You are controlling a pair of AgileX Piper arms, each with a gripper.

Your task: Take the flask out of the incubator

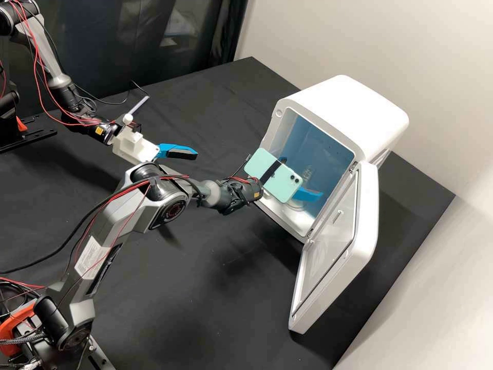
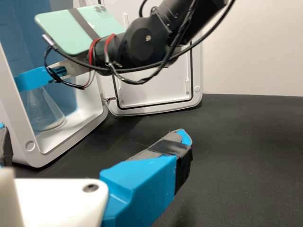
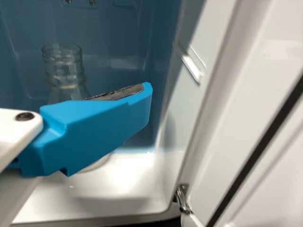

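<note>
Right pincer inside incubator, just beside glass flask standing on its floor; fully open. Probably light, slippery, breakable: best gripped gently around narrow neck.

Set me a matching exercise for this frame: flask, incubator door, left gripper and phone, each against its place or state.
Things:
1 flask
2 incubator door
3 left gripper
4 phone

Places or states:
A swung open
B over the bench, outside the incubator
C strapped to the right arm at its wrist
D upright inside the incubator

Pairs: 1-D, 2-A, 3-B, 4-C
</note>
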